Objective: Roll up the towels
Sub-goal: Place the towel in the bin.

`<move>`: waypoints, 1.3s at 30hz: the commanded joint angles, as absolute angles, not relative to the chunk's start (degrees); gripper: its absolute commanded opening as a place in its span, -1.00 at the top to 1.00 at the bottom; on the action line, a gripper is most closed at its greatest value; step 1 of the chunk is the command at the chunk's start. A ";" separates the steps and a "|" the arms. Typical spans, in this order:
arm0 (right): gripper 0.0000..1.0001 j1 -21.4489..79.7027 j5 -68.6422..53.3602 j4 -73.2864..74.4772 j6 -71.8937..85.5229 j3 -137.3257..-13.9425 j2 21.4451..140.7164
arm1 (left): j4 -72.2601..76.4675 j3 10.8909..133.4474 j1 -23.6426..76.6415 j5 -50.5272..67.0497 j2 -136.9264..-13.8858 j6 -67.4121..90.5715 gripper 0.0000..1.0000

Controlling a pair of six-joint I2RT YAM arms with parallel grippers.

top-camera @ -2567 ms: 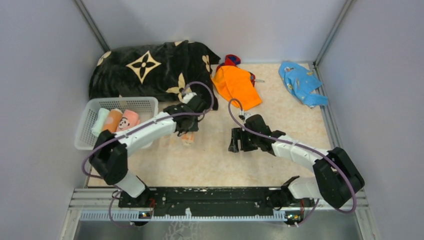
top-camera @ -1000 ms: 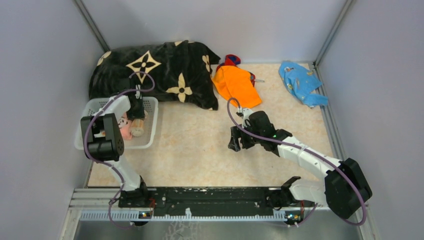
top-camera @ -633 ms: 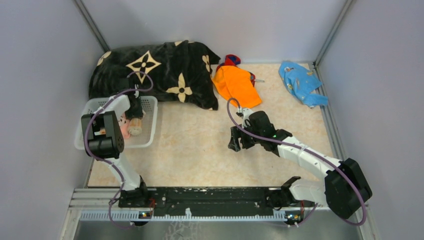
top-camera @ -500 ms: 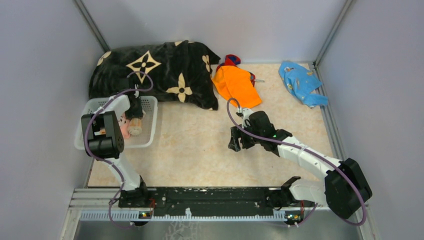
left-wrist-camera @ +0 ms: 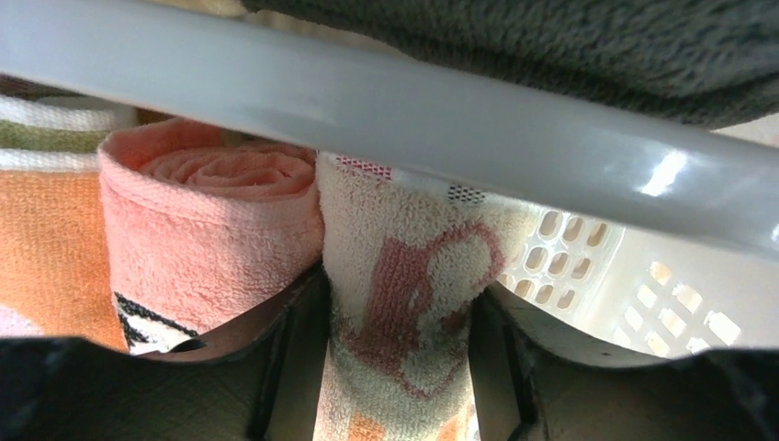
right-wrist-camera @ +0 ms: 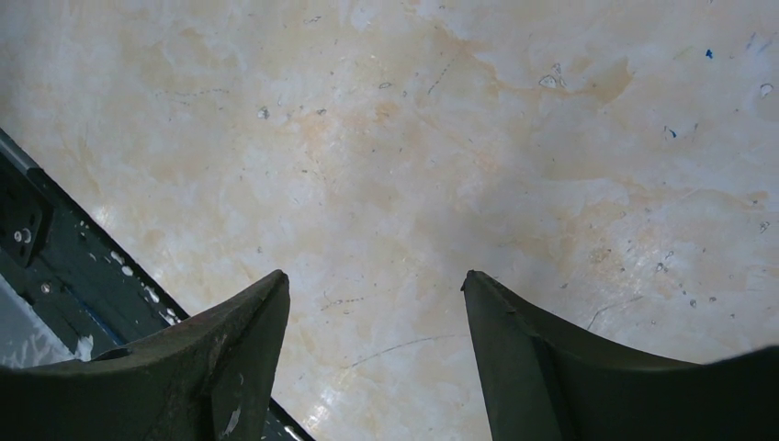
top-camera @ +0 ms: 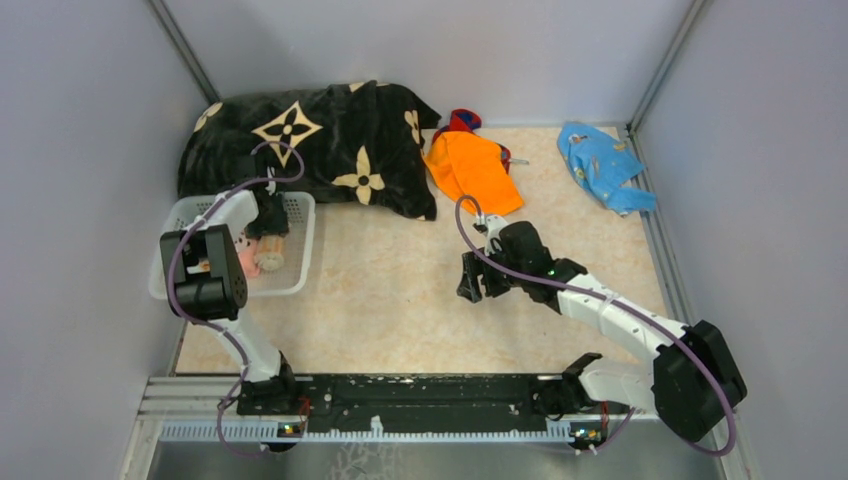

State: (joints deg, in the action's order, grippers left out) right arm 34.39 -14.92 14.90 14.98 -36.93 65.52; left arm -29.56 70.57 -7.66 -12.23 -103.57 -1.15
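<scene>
My left gripper (top-camera: 268,238) is inside the white basket (top-camera: 306,250), opening around a beige patterned towel roll (top-camera: 270,260). In the left wrist view the roll (left-wrist-camera: 404,312) sits between both fingers, next to a pink roll (left-wrist-camera: 211,220) and an orange roll (left-wrist-camera: 46,248), under the basket rim (left-wrist-camera: 367,101). My right gripper (top-camera: 470,283) hangs open and empty over bare table in the middle; in the right wrist view it (right-wrist-camera: 375,276) has nothing between its jaws. An unrolled orange towel (top-camera: 475,170) lies at the back, on a red-and-teal one (top-camera: 462,120).
The large black blanket with beige flowers (top-camera: 300,140) lies at the back left, touching the basket's far side. A blue cloth (top-camera: 603,165) lies at the back right. Grey walls close in the table on three sides.
My left arm has carried the beige roll from the middle of the table into the basket and settled it beside the pink roll. The right arm has barely moved.
</scene>
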 commanded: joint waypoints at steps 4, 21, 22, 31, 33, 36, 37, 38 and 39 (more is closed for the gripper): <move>-0.40 34.72 -14.07 15.09 14.15 -40.31 62.56 | -29.08 69.57 -8.43 -10.77 -98.88 -1.31 -0.25; -0.40 34.72 -13.12 15.97 13.97 -41.43 61.62 | -31.77 69.12 -6.87 -8.93 -97.80 -0.76 -0.60; -0.40 34.72 -12.96 15.96 13.97 -41.65 61.63 | -32.34 69.16 -6.79 -8.57 -97.52 -0.42 -0.70; -0.44 33.64 -7.36 16.82 13.52 -46.54 64.81 | -33.85 68.77 -6.57 -7.07 -88.10 2.61 -0.75; -0.44 32.55 -5.12 16.53 13.76 -48.50 66.48 | -33.39 68.23 -6.56 -6.27 -84.21 3.69 -0.80; -0.46 29.93 -2.44 15.46 14.58 -52.29 69.65 | -32.16 66.69 -6.58 -2.19 -76.79 4.71 -0.84; -0.46 28.83 -1.40 14.75 15.04 -53.30 70.76 | -30.79 65.54 -6.58 -0.72 -74.19 4.82 -0.87; -0.47 27.36 -0.83 13.62 15.56 -54.12 71.87 | -29.33 64.25 -6.59 0.57 -71.48 5.12 -0.92; -0.47 25.90 -0.61 12.36 16.13 -54.72 73.08 | -27.61 62.69 -6.58 2.19 -68.96 5.57 -0.97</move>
State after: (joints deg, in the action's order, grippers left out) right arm 30.41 -5.43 18.00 14.70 -49.74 69.87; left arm -31.79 66.37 -6.85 -4.25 -76.66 3.44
